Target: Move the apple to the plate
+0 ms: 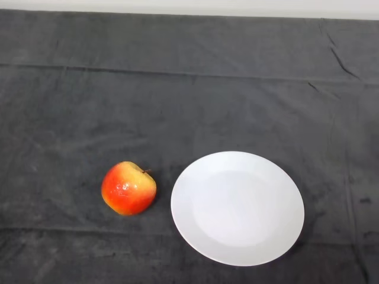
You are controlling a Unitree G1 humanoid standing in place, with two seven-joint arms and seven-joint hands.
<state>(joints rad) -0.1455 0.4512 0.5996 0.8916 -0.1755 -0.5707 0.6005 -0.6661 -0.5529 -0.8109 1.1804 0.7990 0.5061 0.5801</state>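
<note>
The apple (129, 188) (red and yellow) sits on the cloth (189, 89) just left of the plate (237, 207).

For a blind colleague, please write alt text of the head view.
A red and yellow apple sits on a dark cloth, just left of an empty white plate, not touching it. No robot hand is visible.

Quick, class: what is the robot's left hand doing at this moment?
Left hand: not in view. The red-and-yellow apple lies untouched on the dark cloth, left of the round white plate.
</note>
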